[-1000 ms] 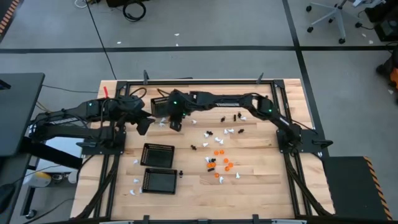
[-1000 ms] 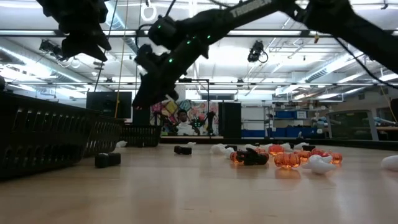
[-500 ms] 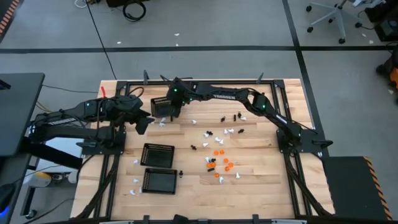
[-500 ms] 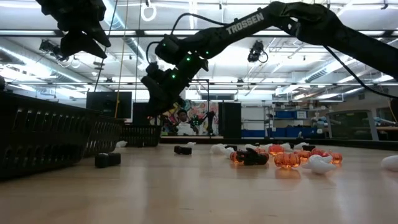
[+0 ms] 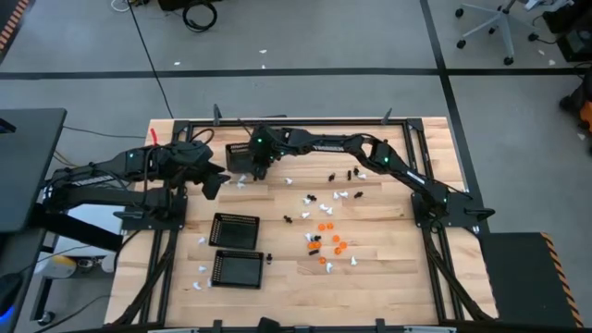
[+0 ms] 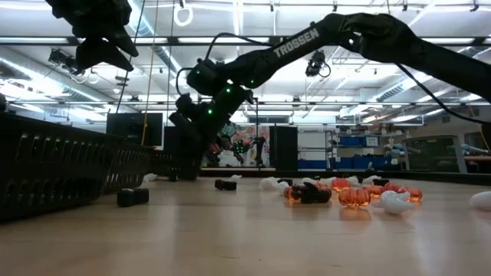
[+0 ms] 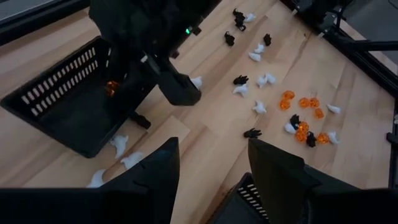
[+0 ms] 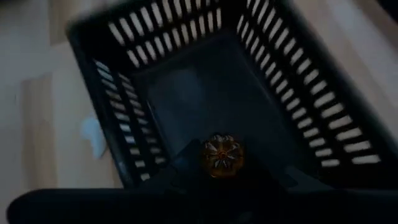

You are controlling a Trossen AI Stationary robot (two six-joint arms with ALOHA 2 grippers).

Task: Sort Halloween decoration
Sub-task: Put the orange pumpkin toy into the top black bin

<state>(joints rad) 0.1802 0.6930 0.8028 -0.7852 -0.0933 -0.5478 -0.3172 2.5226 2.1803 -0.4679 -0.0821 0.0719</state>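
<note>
Over the far black mesh basket (image 5: 240,159), near the back edge of the tabletop (image 5: 388,277), I have the right gripper (image 5: 258,170) reaching across from its own side. Its wrist view looks straight down into that basket (image 8: 249,93), and the fingers are pinching a small orange pumpkin piece (image 8: 219,154) between their tips. From the left wrist the same orange spot (image 7: 111,88) shows just at the basket's inner wall, so I judge the piece is poised for a drop, not yet released.

The left gripper (image 5: 209,185) hovers just beside that basket on its own side, fingers (image 7: 155,174) about half open and holding nothing — it is waiting.

As for progress, I judge the sort is at an early stage. Most of the Halloween decoration still lies loose: a cluster of orange pieces (image 5: 328,242) mixed with a few black and white ones toward the right of centre, a scatter of white pieces (image 5: 344,195) and black pieces (image 5: 345,174) farther back, and several white ones (image 5: 202,271) strewn left of the two near baskets (image 5: 235,229). I cannot see any piece inside those two near baskets (image 5: 238,269) from above — their dark floors would hide black ones. The far basket shows no other contents in the wrist view, so nearly everything is left to do, in all three colours.
</note>
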